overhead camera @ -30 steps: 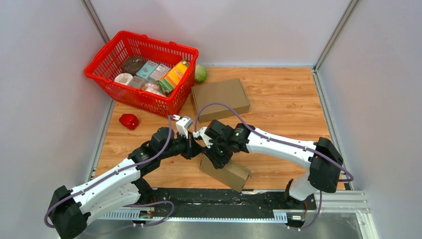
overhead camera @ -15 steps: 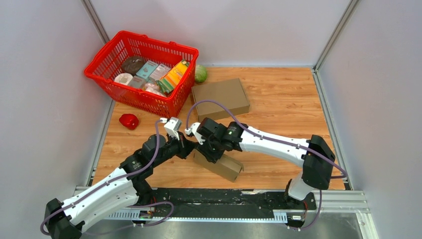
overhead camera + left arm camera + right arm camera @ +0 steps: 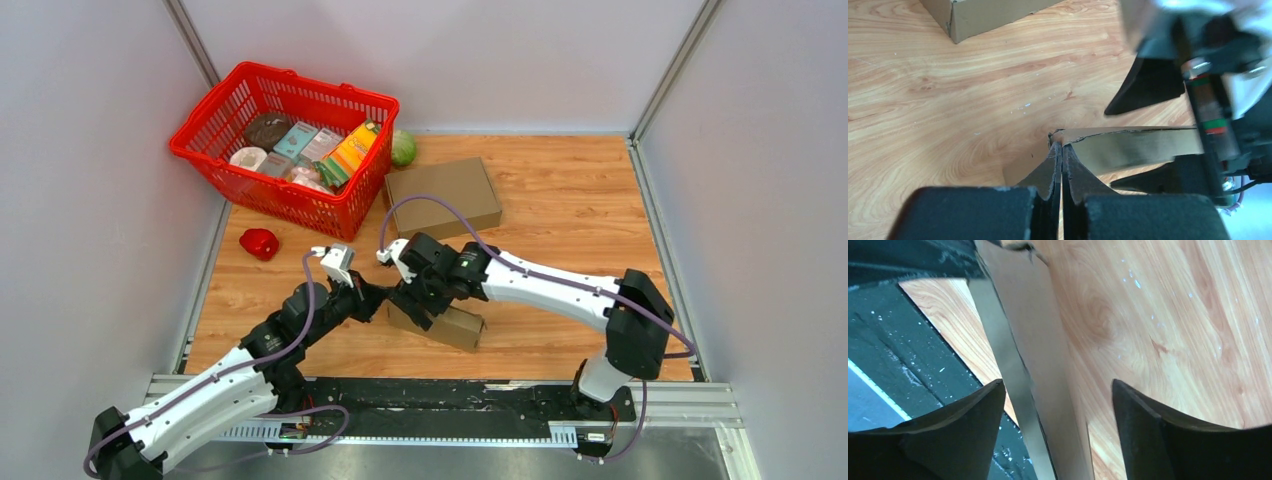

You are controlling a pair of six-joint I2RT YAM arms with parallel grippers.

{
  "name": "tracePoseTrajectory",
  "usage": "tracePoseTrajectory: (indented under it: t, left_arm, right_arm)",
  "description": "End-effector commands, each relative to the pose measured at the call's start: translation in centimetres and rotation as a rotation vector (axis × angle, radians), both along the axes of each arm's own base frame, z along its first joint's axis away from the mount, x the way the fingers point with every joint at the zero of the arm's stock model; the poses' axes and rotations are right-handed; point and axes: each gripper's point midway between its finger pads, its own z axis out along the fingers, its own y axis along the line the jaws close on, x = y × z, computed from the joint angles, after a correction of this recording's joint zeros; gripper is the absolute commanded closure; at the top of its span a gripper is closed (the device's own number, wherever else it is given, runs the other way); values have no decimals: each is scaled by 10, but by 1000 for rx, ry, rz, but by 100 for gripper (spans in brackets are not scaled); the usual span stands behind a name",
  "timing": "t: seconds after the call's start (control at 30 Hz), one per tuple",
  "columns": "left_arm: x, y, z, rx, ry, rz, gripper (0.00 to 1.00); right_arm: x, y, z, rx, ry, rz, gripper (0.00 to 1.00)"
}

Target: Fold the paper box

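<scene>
The small brown paper box (image 3: 447, 326) lies on the wooden table near the front edge, between both grippers. My left gripper (image 3: 375, 298) is at its left end, shut on a cardboard flap of the box (image 3: 1128, 146); the pinch shows in the left wrist view (image 3: 1062, 152). My right gripper (image 3: 412, 300) is over the same end, open, its jaws straddling an upright panel of the box (image 3: 1045, 370) without touching it. The right gripper's fingers (image 3: 1147, 92) also show in the left wrist view. The box's left end is hidden in the top view.
A second, folded brown box (image 3: 442, 198) lies flat behind the arms and shows in the left wrist view (image 3: 983, 15). A red basket (image 3: 208, 152) of groceries stands back left, a green ball (image 3: 403, 148) beside it, a red object (image 3: 259, 243) at left. The black rail (image 3: 450, 400) runs along the front.
Both grippers and the small box have moved left and slightly back. The box has turned flatter on the table. The left gripper stays shut on the flap.
</scene>
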Motion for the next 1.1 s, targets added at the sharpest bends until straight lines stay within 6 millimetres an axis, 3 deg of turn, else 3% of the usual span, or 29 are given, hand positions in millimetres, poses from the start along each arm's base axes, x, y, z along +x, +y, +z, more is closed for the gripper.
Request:
tracePoseTrajectory:
  t: [0.0,0.07,0.17,0.23,0.27,0.3,0.37,0.4,0.5,0.63,0.7,0.87,1.07]
  left_arm:
    - [-7,6,-21,52,51,1,100]
    - [-6,6,-22,57,55,3,100]
    - [-6,4,-19,57,59,-6,100]
    - [-6,2,-18,56,64,-11,100]
    - [-6,2,-19,59,68,-12,100]
    - [-7,1,-19,58,71,-14,100]
    - [-6,-1,-17,50,72,-16,100]
    - [-7,-1,-17,48,74,-20,100]
    - [-6,-2,-14,49,71,-24,100]
    - [-6,-2,-12,58,71,-27,100]
    - [-7,-1,-13,61,74,-26,100]
    - [-9,-1,-15,54,83,-23,100]
    - [-9,0,-15,59,81,-23,100]
  right_arm:
    - [-7,-9,46,138,0,-84,16]
    - [-12,-21,59,153,4,-116,13]
    - [-25,-58,67,136,55,-220,11]
    - [-26,-78,69,161,111,-317,13]
    - [-33,-91,58,142,136,-346,15]
    - [-35,-101,63,175,124,-376,17]
    - [-40,-115,46,153,128,-433,31]
    - [-42,-118,50,183,115,-446,41]
    - [-43,-119,49,226,119,-481,50]
    - [-42,-118,50,247,107,-479,53]
    - [-40,-118,50,236,104,-482,61]
    - [-34,-119,54,233,79,-501,63]
    - [-33,-112,61,254,86,-496,73]
